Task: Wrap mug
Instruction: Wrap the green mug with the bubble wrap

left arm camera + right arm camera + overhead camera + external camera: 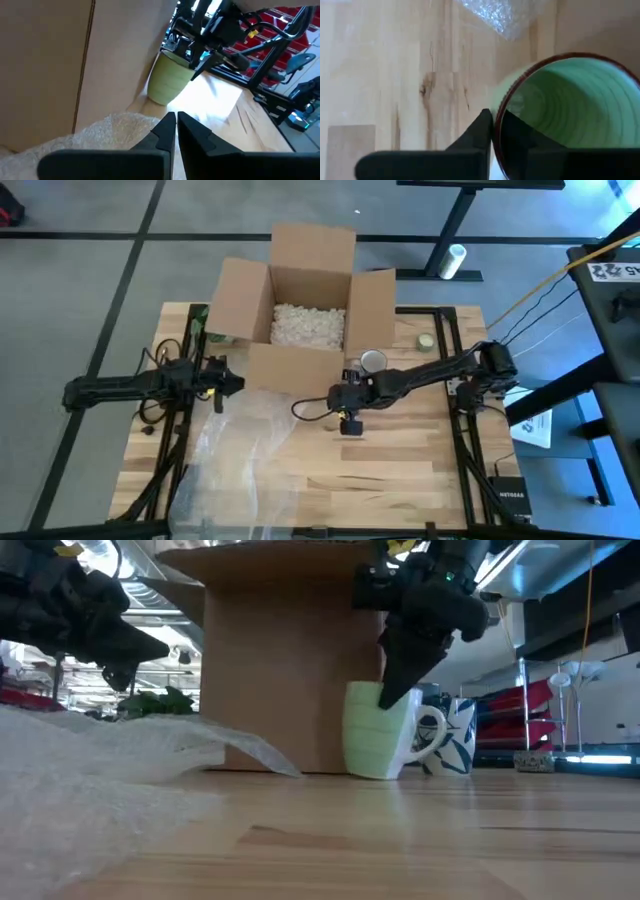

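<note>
Wooden table (400, 470) with open cardboard box (300, 310) at 12 o'clock. Green mug (378, 730) upright just in front of box, rim pinched by right gripper (493, 131). Bubble wrap (240, 440) at 8 o'clock from mug. Left gripper (176, 131) closed and empty, nearer the wrap.

only one text reads: "netgear" on the small black box (508, 498) at the lower right of the high view. a white sign (604, 270) at the upper right carries dark marks too blurred to read.
</note>
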Available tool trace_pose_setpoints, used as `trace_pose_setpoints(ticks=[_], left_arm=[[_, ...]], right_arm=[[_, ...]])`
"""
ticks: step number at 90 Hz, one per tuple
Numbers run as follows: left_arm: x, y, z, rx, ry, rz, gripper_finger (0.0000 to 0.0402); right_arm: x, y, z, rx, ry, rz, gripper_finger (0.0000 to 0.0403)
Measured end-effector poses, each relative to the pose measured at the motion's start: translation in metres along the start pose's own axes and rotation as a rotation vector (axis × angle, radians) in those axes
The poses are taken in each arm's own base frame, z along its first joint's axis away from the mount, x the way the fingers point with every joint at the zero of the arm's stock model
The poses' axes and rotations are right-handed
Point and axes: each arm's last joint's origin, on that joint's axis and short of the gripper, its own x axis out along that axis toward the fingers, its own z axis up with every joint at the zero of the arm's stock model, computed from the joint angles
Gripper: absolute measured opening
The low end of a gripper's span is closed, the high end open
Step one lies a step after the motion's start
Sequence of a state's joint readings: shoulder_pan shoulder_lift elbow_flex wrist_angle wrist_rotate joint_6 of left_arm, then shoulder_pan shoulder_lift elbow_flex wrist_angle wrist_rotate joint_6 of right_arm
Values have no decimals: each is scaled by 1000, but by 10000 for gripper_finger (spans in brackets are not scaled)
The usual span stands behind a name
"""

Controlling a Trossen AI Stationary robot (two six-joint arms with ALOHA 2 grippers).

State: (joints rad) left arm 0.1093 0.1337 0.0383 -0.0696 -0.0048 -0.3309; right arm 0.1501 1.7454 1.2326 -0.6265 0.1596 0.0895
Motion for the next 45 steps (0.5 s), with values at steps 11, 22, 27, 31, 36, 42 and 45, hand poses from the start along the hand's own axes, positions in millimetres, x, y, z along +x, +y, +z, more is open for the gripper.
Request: trace_pose_setpoints(ticks=[11,22,27,31,36,42,45], left_arm=[[0,0,0,-2,0,0,0],[0,0,0,-2,0,-1,0],[0,0,0,-2,0,-1,0],[0,0,0,-3,0,-1,0],[0,0,0,-4,0,-1,0],[0,0,0,-8,0,-1,0],[0,0,0,-9,0,-1,0]], right_arm=[[-10,-1,5,16,33,-3,5],[-29,2,13,12,75,17,3],[-37,6,16,15,91,58,2],[-43,7,18,22,106,80,2],[-51,13,19,19,128,100,2],[-60,19,20,18,150,107,2],[-64,22,19,21,163,106,1]])
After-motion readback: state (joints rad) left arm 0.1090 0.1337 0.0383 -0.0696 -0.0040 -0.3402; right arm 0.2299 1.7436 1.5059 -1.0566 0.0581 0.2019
